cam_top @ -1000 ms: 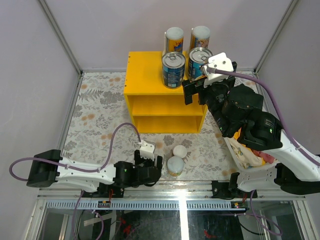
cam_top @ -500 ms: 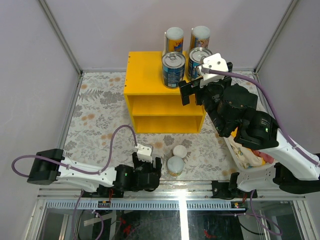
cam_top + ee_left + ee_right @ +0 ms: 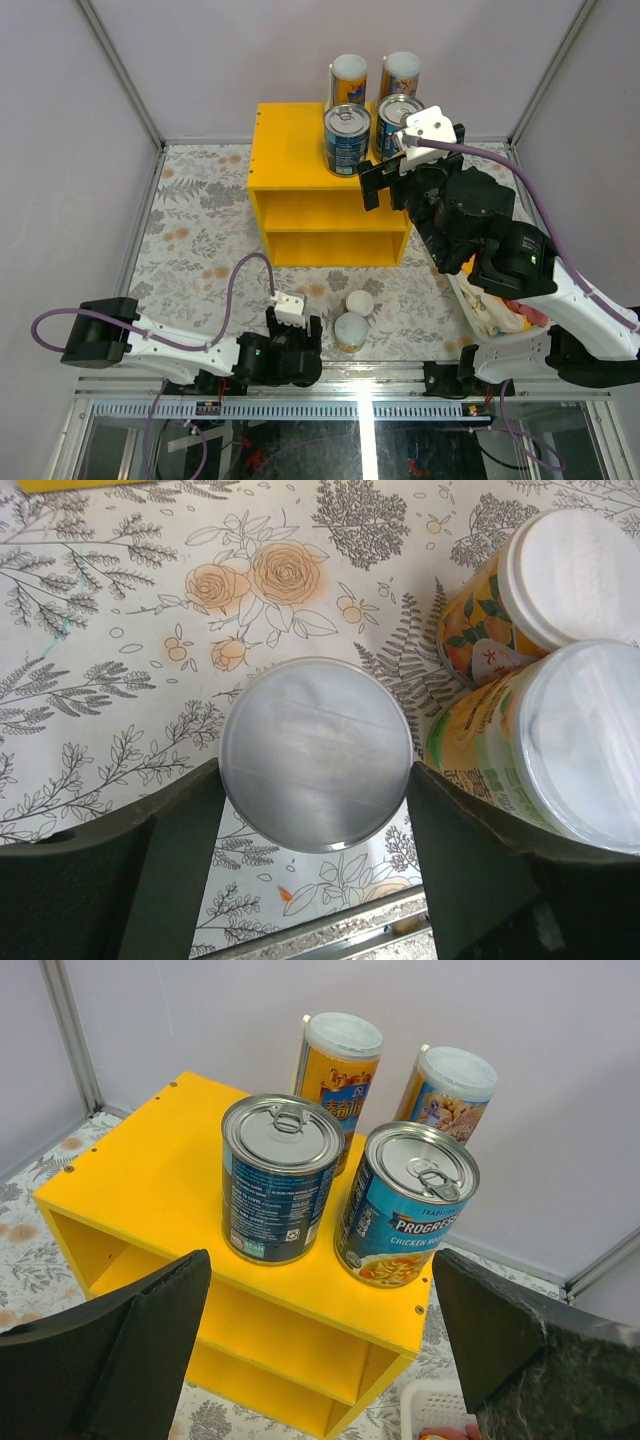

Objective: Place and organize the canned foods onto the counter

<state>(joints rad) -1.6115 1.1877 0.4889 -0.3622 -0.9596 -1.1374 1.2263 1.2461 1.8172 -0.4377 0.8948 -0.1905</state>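
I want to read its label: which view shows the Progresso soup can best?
Right wrist: the Progresso soup can stands close, label and pull-tab lid facing the camera. Top external shows it small, label unreadable. Left wrist misses it.

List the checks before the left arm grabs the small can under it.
1. Left pincer open: ok.
2. Small can centred between its fingers: ok.
3. Finger beside the green-labelled can clear of it: cannot tell, very close.
4. Bare spot on the counter top: ok, left half free.
5. Right pincer out of the way: not ok, open at the counter's right front corner.
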